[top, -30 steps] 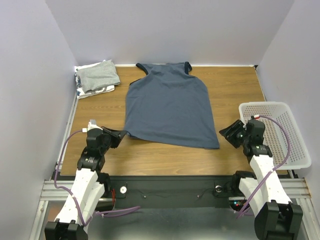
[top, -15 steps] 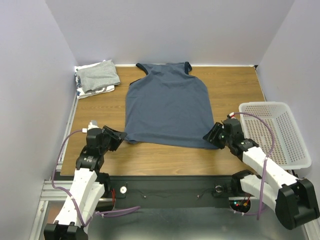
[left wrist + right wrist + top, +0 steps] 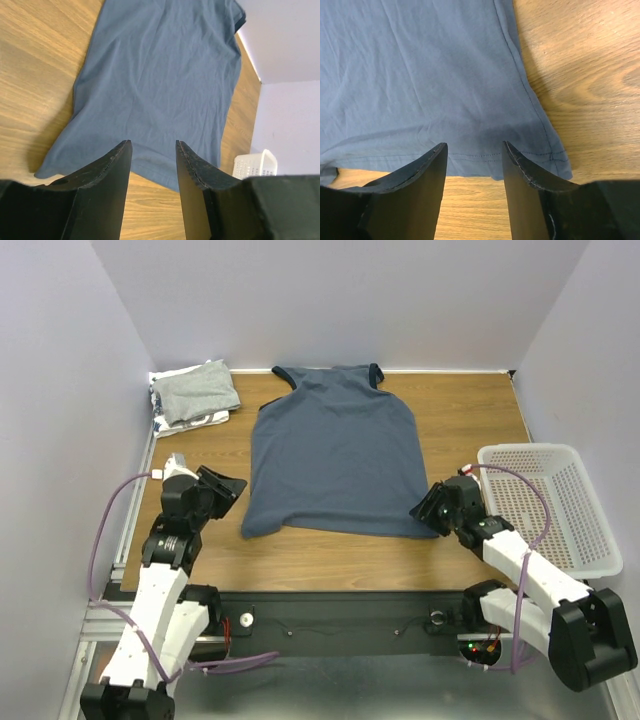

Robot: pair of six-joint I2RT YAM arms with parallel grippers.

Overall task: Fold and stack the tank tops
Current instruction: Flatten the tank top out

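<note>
The slate-blue tank top (image 3: 335,450) lies spread flat in the middle of the wooden table, neck toward the back wall. My left gripper (image 3: 236,488) hovers open just left of its bottom-left hem corner, holding nothing. In the left wrist view the left gripper (image 3: 152,145) points over the hem of the slate-blue top (image 3: 160,85). My right gripper (image 3: 423,510) is open at the bottom-right hem corner. The right wrist view shows the right gripper (image 3: 474,145) over the stitched hem of the top (image 3: 430,75). A folded light grey tank top (image 3: 197,390) rests on a black-and-white patterned one (image 3: 188,422) at the back left.
A white mesh basket (image 3: 530,448) stands at the right edge of the table, close behind my right arm; its corner (image 3: 255,165) shows in the left wrist view. Walls close in the table on three sides.
My left gripper opened, let go of the bottom-left hem corner and rose. My right arm swung from the basket in to the bottom-right hem corner.
</note>
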